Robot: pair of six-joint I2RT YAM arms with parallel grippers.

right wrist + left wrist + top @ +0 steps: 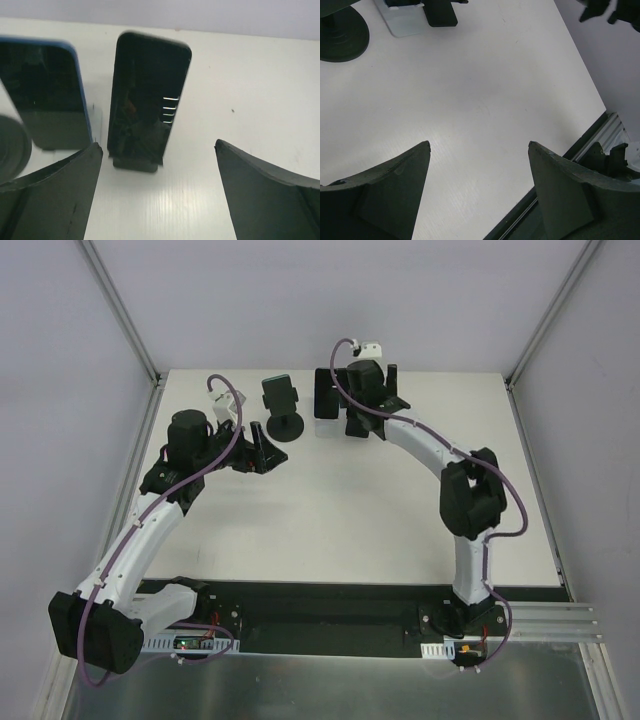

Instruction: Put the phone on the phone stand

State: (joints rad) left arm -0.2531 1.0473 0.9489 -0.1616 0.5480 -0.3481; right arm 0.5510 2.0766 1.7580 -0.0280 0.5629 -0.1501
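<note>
The phone (148, 95), black with a glossy dark screen, stands nearly upright, its lower edge resting in a small black phone stand (135, 164). My right gripper (157, 144) is open just in front of it, one finger on each side, touching neither phone nor stand. From above, my right gripper (362, 405) covers most of them. The stand's foot (440, 12) shows at the top of the left wrist view. My left gripper (479, 143) is open and empty over bare table, beside the round-based holder (283, 405).
A blue-edged phone (47, 95) leans on a white stand (402, 22) just left of the black one. The round black base (340, 35) of the holder lies further left. Grey walls close in the back and sides; a metal rail (615, 132) runs along the near edge.
</note>
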